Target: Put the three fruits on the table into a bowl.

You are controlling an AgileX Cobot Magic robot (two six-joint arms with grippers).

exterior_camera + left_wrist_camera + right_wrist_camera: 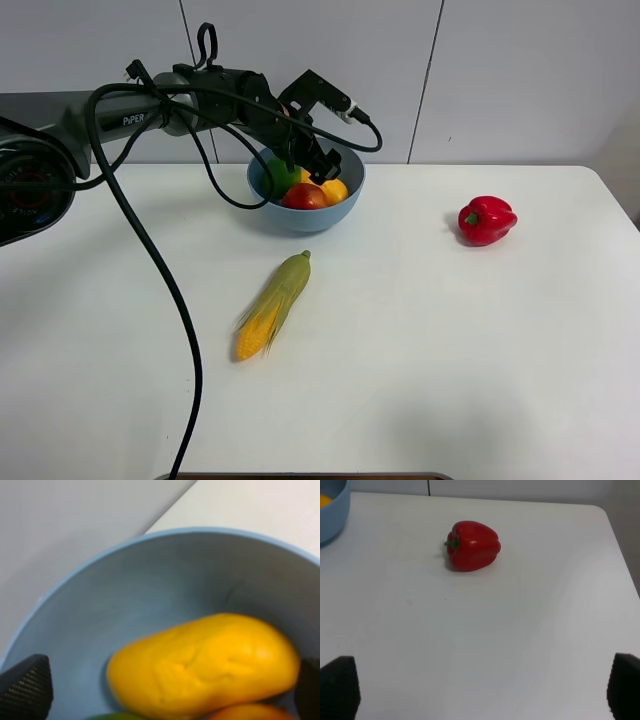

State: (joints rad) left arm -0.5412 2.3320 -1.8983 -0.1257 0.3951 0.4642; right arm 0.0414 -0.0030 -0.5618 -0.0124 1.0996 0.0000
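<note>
Spread left fingers (25, 687) flank the mango (202, 665), hiding part of the lime (281, 176); right fingers (340, 687) spread.

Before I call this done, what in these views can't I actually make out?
- Lime: high view, partly hidden by the left gripper; in the left wrist view only a green sliver at the edge.
- Apple: cut off in the left wrist view.
- Right gripper: absent from the high view; only finger tips show in its wrist view.
- Bowl: cut off by the right wrist view's edge.
</note>
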